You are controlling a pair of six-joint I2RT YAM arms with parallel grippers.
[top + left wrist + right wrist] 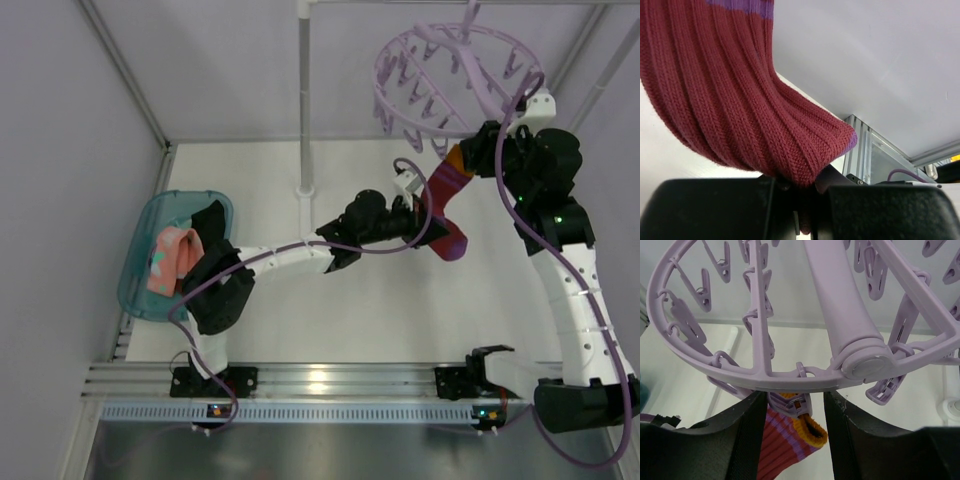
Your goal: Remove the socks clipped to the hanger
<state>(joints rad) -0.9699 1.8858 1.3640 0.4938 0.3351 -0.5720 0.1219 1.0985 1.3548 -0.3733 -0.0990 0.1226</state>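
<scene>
Overhead, the hanger (455,75) hangs tilted at the far right, above the table (340,320). A white pole (305,110) stands upright to its left, apart from both my arms. One sock (447,205), red with purple bands and an orange cuff, dangles from a peg (790,401) on the ring's near side, between my two arms. A purple cable (515,120) from my right arm arcs up in front of the ring.

Right jaws (792,407): open, one finger at each side of that peg, just under the ring. The peg bites the orange cuff. Whether the fingers (737,440) touch the peg I cannot tell.

Left jaws (800,195): closed on the sock, pinching a fold of its ribbed red knit. The rest of the fabric drapes up and away from the pinch.

Tub (140,265): teal, translucent, at the table's left edge beside my left arm. It holds a pink sock (170,258) and a black sock (210,222), the black one at the rim on the side nearest that arm.
</scene>
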